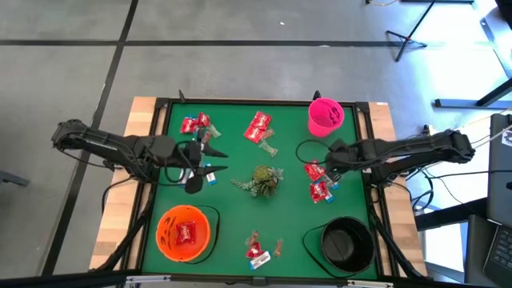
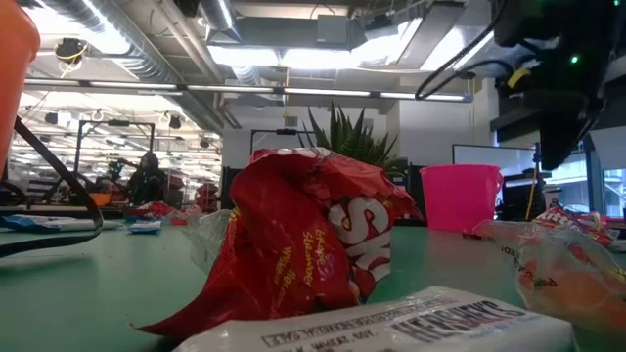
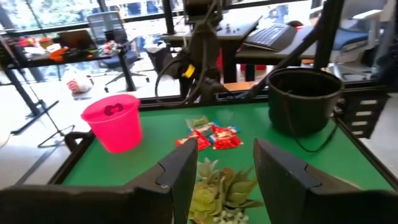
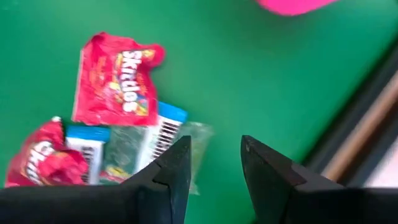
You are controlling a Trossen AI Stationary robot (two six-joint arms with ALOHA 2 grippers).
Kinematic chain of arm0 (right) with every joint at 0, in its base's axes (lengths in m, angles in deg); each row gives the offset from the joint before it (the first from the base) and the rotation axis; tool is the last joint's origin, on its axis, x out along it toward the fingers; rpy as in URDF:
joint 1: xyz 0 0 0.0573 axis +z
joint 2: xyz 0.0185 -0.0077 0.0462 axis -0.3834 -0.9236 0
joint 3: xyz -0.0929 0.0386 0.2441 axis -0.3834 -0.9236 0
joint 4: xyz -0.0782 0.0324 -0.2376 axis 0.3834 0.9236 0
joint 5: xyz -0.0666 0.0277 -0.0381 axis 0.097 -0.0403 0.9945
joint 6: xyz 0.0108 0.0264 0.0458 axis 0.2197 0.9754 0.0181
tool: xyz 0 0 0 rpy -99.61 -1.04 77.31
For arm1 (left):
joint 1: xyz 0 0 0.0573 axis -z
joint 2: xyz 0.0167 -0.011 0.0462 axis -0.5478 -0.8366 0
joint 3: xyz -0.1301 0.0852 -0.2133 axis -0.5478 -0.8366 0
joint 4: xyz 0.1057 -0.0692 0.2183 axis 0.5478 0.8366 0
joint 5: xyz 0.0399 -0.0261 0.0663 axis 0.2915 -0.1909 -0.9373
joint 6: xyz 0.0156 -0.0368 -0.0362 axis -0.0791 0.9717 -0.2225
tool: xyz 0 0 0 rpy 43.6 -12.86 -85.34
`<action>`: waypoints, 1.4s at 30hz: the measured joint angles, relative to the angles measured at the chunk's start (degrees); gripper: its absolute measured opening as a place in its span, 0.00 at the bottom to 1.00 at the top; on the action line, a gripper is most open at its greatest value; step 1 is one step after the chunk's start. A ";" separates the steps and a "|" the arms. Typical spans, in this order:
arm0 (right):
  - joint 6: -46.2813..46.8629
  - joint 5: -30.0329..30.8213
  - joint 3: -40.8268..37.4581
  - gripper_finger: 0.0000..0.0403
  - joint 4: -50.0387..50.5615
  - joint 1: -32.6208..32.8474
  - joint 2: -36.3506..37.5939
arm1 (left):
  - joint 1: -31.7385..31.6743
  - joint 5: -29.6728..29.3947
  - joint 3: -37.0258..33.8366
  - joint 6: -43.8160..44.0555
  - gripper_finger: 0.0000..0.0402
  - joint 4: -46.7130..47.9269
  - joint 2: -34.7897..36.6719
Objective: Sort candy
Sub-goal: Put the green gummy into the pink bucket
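Because candy [image 1: 319, 182] lies scattered in small heaps on the green tabletop [image 1: 240, 224], the right gripper [image 4: 214, 163] hangs over one red-and-blue pile, fingers parted and empty, while the left gripper [image 3: 225, 163] waits, parted too.

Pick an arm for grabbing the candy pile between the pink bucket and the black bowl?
Right. The right gripper hangs open directly over that candy pile. The left gripper is open too, but across the table beyond the green sprig.
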 joint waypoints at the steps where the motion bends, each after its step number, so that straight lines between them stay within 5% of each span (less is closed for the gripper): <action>1: 0.60 -0.58 -1.33 0.34 -1.47 0.00 0.76 | 0.28 0.02 0.00 0.01 0.37 0.02 0.00; 19: 8.60 -8.40 -17.52 0.34 -17.93 0.04 5.81 | 1.71 -0.05 0.00 0.86 0.37 0.24 -0.02; 31: 10.14 -7.48 -20.70 0.34 -21.82 0.02 5.86 | 1.71 -0.09 0.00 1.43 0.37 0.39 -0.02; 42: 10.13 -4.51 -20.80 0.05 -21.54 0.00 5.81 | 1.71 -0.55 0.00 1.49 0.37 0.46 -0.02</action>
